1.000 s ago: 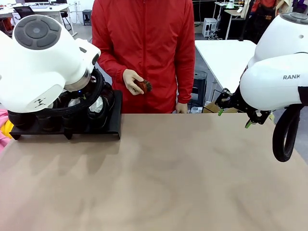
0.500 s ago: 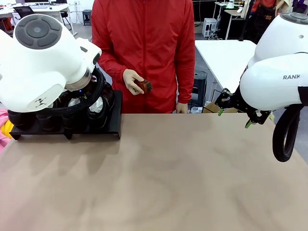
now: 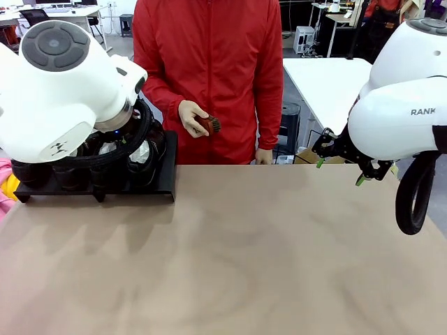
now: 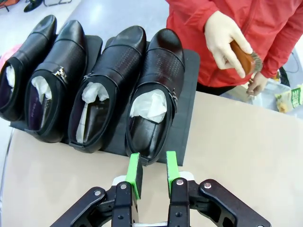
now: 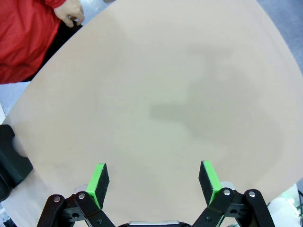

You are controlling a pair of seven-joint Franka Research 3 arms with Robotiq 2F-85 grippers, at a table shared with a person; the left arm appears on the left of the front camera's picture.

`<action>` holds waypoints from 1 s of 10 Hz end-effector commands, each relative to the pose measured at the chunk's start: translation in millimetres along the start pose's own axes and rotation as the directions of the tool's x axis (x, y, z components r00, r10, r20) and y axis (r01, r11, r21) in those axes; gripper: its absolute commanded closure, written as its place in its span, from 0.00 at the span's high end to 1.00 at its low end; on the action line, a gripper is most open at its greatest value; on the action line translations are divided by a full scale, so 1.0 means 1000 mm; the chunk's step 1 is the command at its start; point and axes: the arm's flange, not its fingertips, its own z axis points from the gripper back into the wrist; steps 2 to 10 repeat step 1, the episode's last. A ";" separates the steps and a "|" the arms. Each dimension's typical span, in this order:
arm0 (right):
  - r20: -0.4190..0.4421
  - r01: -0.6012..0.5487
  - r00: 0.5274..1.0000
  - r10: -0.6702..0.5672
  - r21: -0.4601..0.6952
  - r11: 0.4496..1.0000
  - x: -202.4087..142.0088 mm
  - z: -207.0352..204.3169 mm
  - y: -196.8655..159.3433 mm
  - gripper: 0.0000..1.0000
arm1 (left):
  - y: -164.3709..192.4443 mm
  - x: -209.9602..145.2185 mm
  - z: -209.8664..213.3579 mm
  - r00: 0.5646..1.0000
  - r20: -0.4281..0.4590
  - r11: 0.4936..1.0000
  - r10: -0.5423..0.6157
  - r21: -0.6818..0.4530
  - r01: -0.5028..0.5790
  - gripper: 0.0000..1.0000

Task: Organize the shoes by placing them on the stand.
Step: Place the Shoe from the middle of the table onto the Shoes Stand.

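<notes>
Hands first: the left hand hangs over the near edge of the stand, its green pads drawn to a narrow gap with nothing between them. Just past the fingertips lies the heel of the nearest shoe, apart from the pads; that shoe points away from the hand, white paper stuffed in its opening. To the left of it, seen from this hand, three more shoes lie side by side, all four on the stand with toes pointing away and paper inside. The stand sits on the desk, whose tan top shows beneath the hand and off to its right. Beyond the stand and to the right of the hand a person in a red jacket holds a small brown brush in one bare hand.

In the front view the left arm's white body covers much of the stand, which sits at the far left of the desk; dark shoes with white paper peek out under the arm.

The right hand has its pads spread wide and grips nothing. Bare desk lies below and ahead of it. In the front view this hand hovers off the desk's far right edge, well apart from the stand.
</notes>
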 end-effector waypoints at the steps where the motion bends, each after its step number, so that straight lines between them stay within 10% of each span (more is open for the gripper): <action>1: -0.017 -0.013 1.000 0.013 0.023 1.000 0.002 0.001 -0.002 1.00 | -0.002 0.002 -0.001 1.000 0.017 1.000 0.007 0.005 -0.007 0.31; 10: -0.017 -0.013 1.000 0.013 0.023 1.000 0.002 0.001 -0.002 1.00 | -0.002 0.002 -0.001 1.000 0.017 1.000 0.007 0.005 -0.007 0.31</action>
